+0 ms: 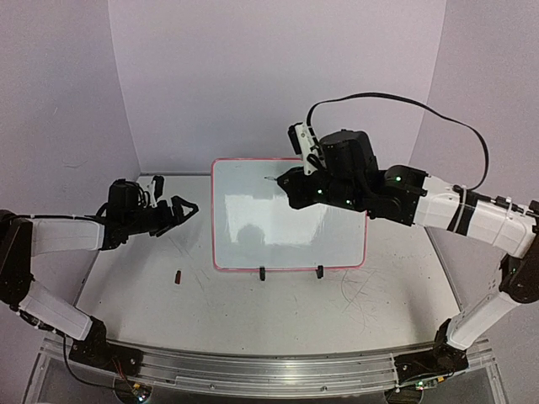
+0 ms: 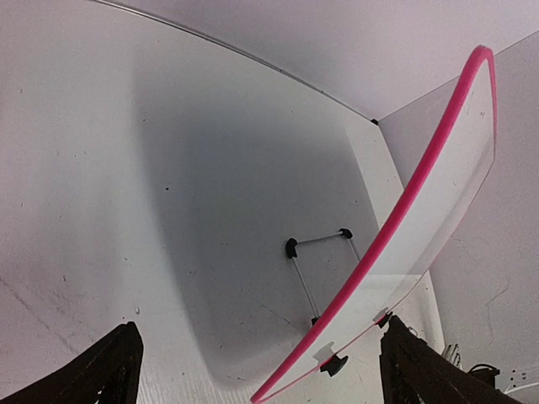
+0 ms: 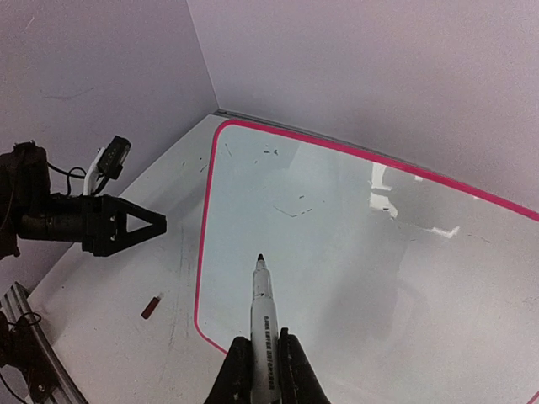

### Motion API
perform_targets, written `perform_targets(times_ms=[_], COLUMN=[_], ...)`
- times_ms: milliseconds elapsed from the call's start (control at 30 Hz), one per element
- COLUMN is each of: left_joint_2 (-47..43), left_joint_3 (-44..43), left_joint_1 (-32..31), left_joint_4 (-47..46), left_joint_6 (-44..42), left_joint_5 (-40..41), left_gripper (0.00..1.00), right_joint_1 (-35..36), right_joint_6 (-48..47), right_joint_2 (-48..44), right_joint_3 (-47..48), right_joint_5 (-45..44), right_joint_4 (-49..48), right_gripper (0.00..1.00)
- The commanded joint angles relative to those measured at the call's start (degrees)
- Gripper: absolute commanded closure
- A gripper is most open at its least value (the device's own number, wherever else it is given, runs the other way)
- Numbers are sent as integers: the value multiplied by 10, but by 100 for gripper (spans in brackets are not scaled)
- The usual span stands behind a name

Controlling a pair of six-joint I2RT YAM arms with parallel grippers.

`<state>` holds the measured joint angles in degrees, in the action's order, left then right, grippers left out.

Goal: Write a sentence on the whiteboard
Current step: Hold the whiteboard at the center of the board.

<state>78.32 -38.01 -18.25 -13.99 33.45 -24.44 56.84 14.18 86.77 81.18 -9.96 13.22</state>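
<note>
Marker [image 3: 262, 307] at the ready on my rig: the right gripper [image 3: 264, 358] is clenched around the barrel of the white pen. Its dark tip points out over the upper left part of the whiteboard [image 1: 290, 227]. From my right wrist camera I cannot tell whether the tip touches the glossy surface or hangs just above it.

The board, framed in thin red-pink with rounded corners, stands at the middle of the table [image 1: 253, 324], its two black clip feet [image 1: 263, 273] at the near edge. My left wrist view catches it almost edge-on, tilted back, with a thin wire stand [image 2: 320, 239] on the table behind it. A few small dark flecks show on the white panel toward its far left corner.

The left gripper [image 1: 184, 210] hovers near the board's left edge, apart from the frame, jaws released and spread wide. Its two black fingers [image 2: 105, 370] sit at the bottom corners of its own camera.

On the scratched tabletop, off the board's near left corner, lies a small dark cap-like piece [image 1: 178, 275], apart from both arms. The right arm [image 1: 455, 210] reaches in from the right side, a black cable [image 1: 396, 98] looping above it.
</note>
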Motion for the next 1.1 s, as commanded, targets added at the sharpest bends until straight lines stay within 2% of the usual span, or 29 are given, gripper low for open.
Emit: perform_targets(times_ms=[0,67,333,500,667,767,1067], left_joint_2=[4,7,56,78,94,110,156], left_joint_3=[-4,-4,-16,-30,-38,-42,-48], left_joint_1=[14,19,24,24,24,24,23], left_joint_4=[-81,-90,-140,-145,-152,-172,-263], left_joint_6=[-10,-17,-33,-55,-74,-74,-39], left_joint_5=[-71,-80,-116,-118,-122,-142,-231], left_gripper=[1,1,1,12,10,10,21], right_joint_1=[25,30,41,41,41,41,47], right_joint_6=[-14,-30,-36,-40,-46,-31,-37], right_joint_2=[32,35,59,58,61,70,106], right_joint_3=[57,58,88,86,93,107,144], right_joint_5=[-26,-18,-75,-58,-59,-93,-95], right_joint_4=[16,5,-6,-14,-18,-16,-3], right_gripper=[100,100,100,100,100,100,100])
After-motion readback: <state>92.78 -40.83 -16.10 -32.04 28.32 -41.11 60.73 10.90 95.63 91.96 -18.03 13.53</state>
